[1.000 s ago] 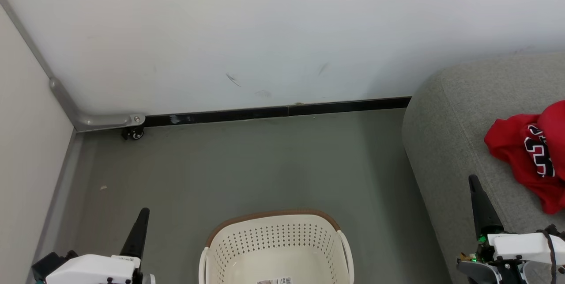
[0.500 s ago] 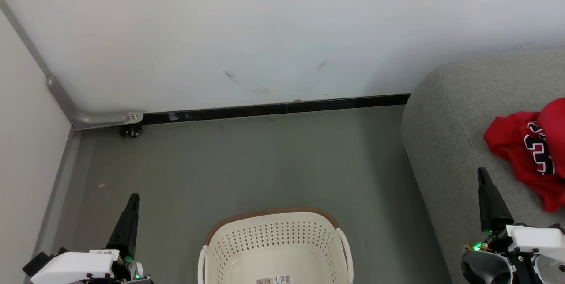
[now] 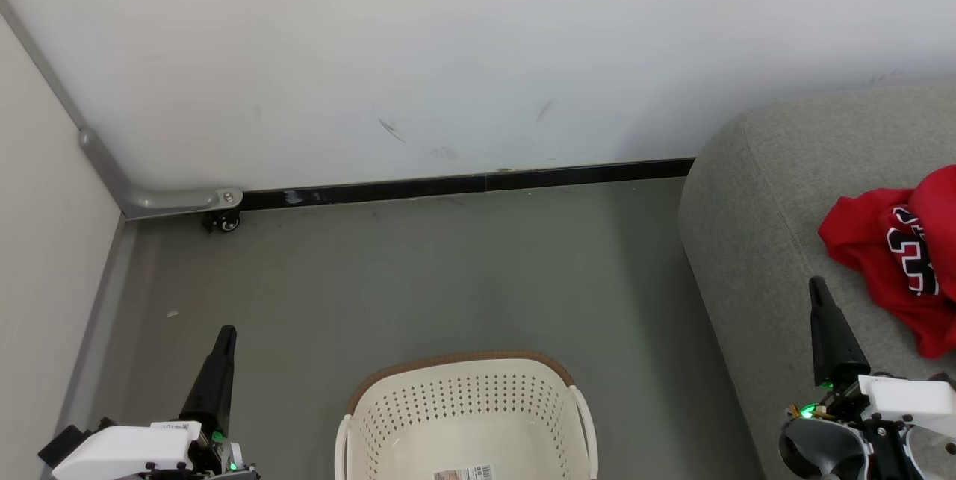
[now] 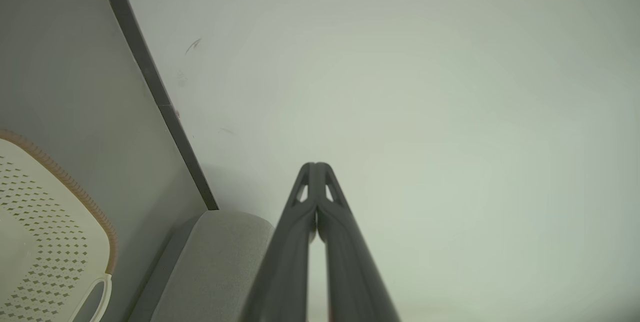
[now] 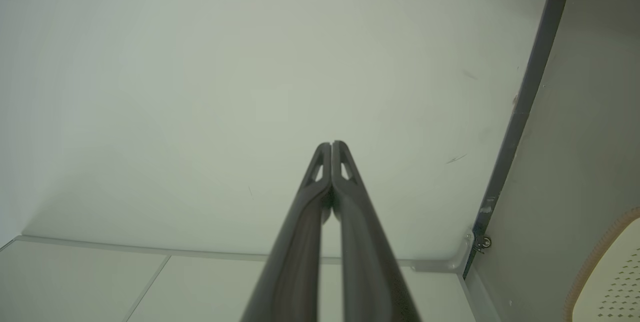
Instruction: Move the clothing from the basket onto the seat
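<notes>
Lying crumpled, soft red clothing (image 3: 892, 256) tops woven-grey seat (image 3: 754, 241)

One basket (image 3: 463, 357) with one paper label (image 3: 464, 474) inside. One seat (image 3: 754, 241). One heap of red clothing (image 3: 866, 241); how many garments, I cannot tell. Two claws: left claw (image 3: 228, 331), right claw (image 3: 816, 284). One caster (image 3: 222, 222).

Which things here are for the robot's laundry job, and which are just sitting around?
For the job:
- red clothing, lying on the grey seat
- cream basket, nothing red in the part that shows

Just around:
- little wheel
- black skirting strip
- grey metal rail
</notes>
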